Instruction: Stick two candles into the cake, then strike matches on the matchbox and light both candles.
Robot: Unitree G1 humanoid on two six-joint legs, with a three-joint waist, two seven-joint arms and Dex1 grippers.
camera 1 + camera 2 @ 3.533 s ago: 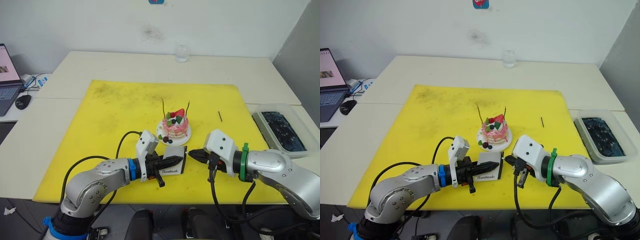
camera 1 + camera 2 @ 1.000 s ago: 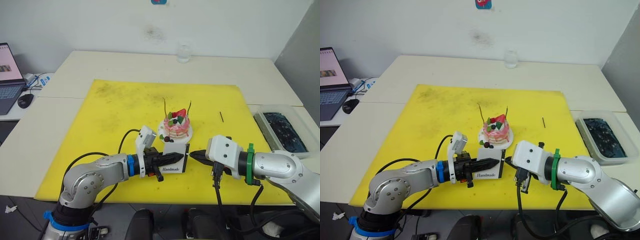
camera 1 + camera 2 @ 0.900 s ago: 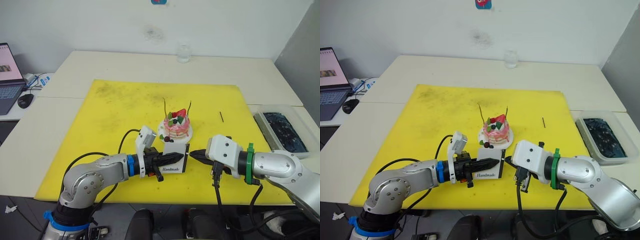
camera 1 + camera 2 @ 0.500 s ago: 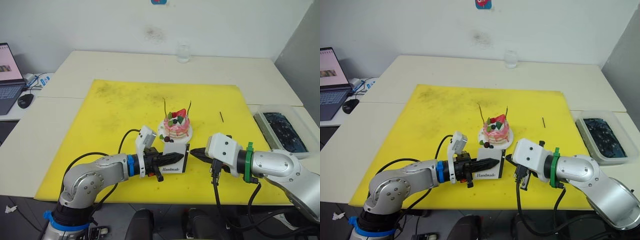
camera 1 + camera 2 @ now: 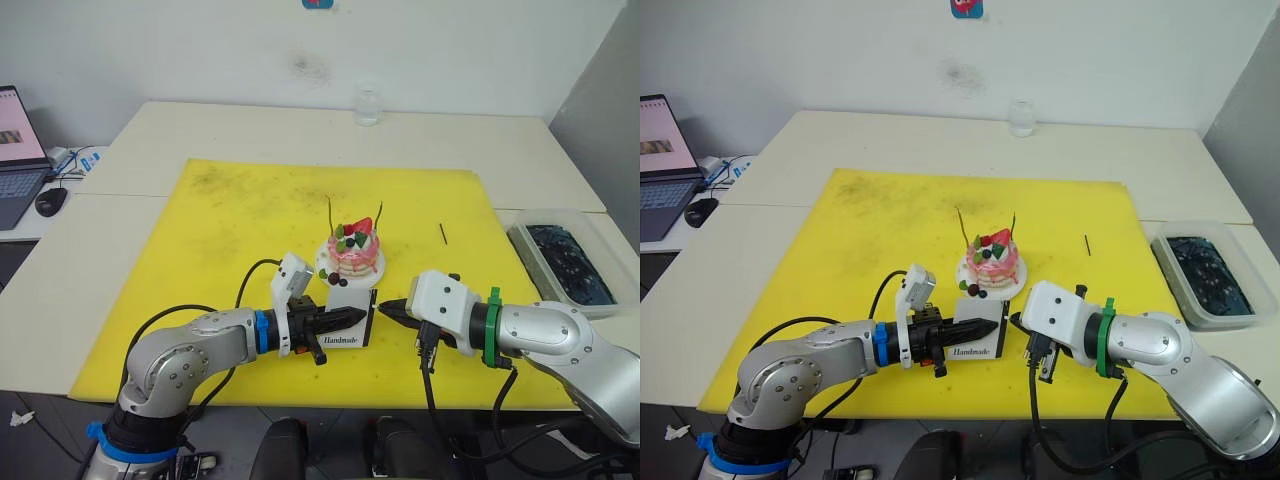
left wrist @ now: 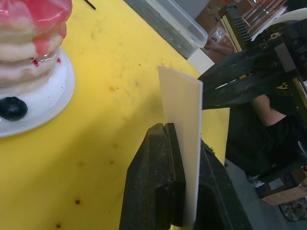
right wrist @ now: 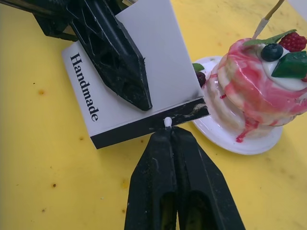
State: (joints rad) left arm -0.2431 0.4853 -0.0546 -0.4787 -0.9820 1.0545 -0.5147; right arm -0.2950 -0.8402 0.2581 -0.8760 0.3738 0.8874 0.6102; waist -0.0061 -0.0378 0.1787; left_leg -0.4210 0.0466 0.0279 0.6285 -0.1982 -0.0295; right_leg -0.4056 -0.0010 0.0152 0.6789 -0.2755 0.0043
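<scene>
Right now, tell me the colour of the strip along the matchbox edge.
Black, on the white matchbox; the right wrist view shows it best.

I see the cake (image 5: 352,252) near the mat's (image 5: 230,220) middle, two candles (image 5: 329,212) standing in it. The matchbox (image 5: 352,322) stands upright just before it, toward the desk's (image 5: 200,125) front edge. A match (image 5: 441,233) lies toward the mat's right edge.
</scene>
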